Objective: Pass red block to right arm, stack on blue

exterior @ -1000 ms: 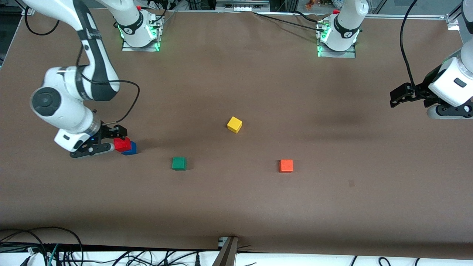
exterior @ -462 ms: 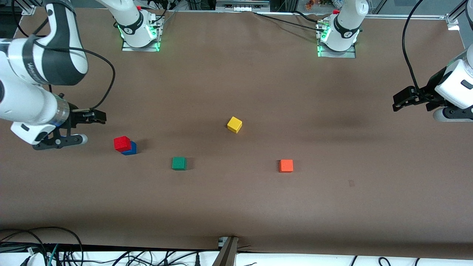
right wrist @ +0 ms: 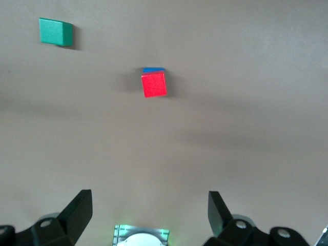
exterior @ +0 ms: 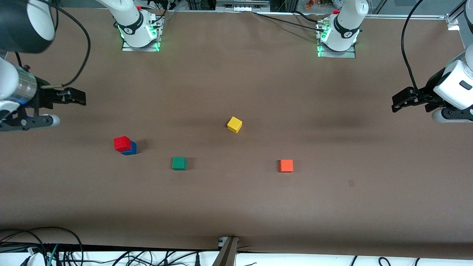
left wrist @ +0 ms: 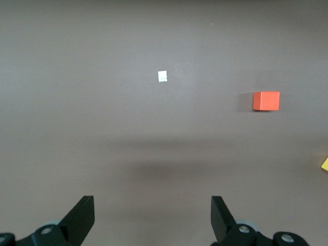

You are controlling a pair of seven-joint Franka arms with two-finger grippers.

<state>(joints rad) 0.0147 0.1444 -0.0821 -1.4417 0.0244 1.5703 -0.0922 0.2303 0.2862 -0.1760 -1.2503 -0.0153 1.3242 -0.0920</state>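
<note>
The red block [exterior: 122,143] sits on top of the blue cube [exterior: 130,149], shifted a little off its centre, toward the right arm's end of the table. In the right wrist view the red block [right wrist: 154,84] covers the blue cube [right wrist: 153,69] except for a thin strip. My right gripper [exterior: 64,109] is open and empty, up in the air, apart from the stack; it also shows in its wrist view [right wrist: 148,215]. My left gripper [exterior: 400,102] is open and empty, held over the left arm's end of the table; its wrist view [left wrist: 152,218] shows it over bare table.
A green cube [exterior: 179,163] lies beside the stack. A yellow cube [exterior: 234,124] lies mid-table and an orange cube [exterior: 286,166] is nearer the front camera, toward the left arm's end. The brown table [exterior: 236,207] has cables along its front edge.
My right gripper has let go of the red block, risen and drawn back toward the right arm's end of the table. The red block stays on the blue cube. The left arm has barely moved.
</note>
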